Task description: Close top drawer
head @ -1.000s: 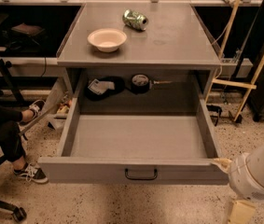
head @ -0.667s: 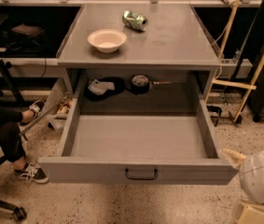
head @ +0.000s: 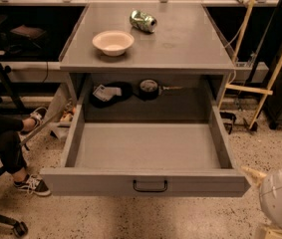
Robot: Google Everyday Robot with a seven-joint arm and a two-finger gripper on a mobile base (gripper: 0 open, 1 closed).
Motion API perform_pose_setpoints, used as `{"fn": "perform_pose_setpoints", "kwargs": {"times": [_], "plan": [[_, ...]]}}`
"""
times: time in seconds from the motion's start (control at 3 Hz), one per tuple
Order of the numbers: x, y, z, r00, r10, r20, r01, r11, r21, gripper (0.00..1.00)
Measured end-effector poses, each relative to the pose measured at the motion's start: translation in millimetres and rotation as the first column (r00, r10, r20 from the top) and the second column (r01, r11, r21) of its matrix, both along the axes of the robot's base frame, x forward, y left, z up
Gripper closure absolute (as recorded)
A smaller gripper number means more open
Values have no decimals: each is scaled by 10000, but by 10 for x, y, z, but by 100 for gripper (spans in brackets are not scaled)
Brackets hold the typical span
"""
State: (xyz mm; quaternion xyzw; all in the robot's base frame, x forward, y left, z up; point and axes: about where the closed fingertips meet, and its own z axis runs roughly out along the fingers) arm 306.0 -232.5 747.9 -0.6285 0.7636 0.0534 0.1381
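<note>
The top drawer (head: 145, 148) of the grey metal cabinet is pulled far out toward the camera, and its tray holds dark items at the back. Its long flat front panel (head: 80, 182) faces me, with a small black loop handle (head: 150, 185) at its centre. My gripper (head: 253, 174) shows as two cream fingers, one at the bottom edge and one beside the drawer's front right corner, just right of the panel's end. The white rounded arm (head: 280, 203) behind it fills the lower right corner. The gripper is not holding anything that I can see.
On the cabinet top (head: 190, 49) stand a cream bowl (head: 113, 42) and a crushed green can (head: 143, 21). Dark items (head: 130, 90) lie in the back of the drawer. A seated person's legs and shoes (head: 28, 183) are at the left. Wooden poles (head: 275, 73) lean at the right.
My arm has shifted right and down toward the lower right corner, so less of it shows. The drawer has stayed open in the same place.
</note>
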Motion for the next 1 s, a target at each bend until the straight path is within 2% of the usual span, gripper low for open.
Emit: {"fn": "perform_pose_setpoints", "kwargs": {"times": [0.33, 0.67, 1.0], "plan": [[69, 220, -643, 9891, 1007, -1070, -1002, 9949, 99, 0], [251, 495, -1072, 9714, 1843, -1496, -1834, 9828, 202, 0], [590, 672, -1067, 9787, 1853, -882, -1832, 9826, 319, 0]]}}
